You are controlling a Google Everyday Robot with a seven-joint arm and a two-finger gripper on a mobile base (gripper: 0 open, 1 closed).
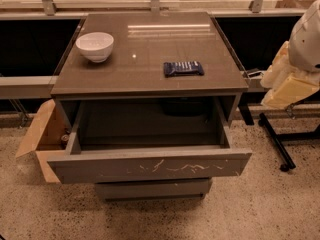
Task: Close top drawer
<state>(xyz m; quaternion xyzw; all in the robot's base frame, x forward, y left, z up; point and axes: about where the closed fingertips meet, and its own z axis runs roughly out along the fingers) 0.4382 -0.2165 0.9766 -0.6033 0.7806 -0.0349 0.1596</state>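
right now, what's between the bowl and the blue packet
Nothing: in the camera view only bare cabinet top lies between the bowl and the packet. The drawer stands open below. The end effector is at the right edge.

No text can be read; the dark packet (183, 68) on the cabinet top (150, 49) perhaps bears print. The gripper (289, 83) hangs at the right edge

1 table (150, 49), 2 drawers (top drawer (150, 166), lower drawer (152, 189)), 1 bowl (95, 46) far left, 1 snack bar (183, 68), 1 cardboard box (45, 129) left; pincer: 1 in view.
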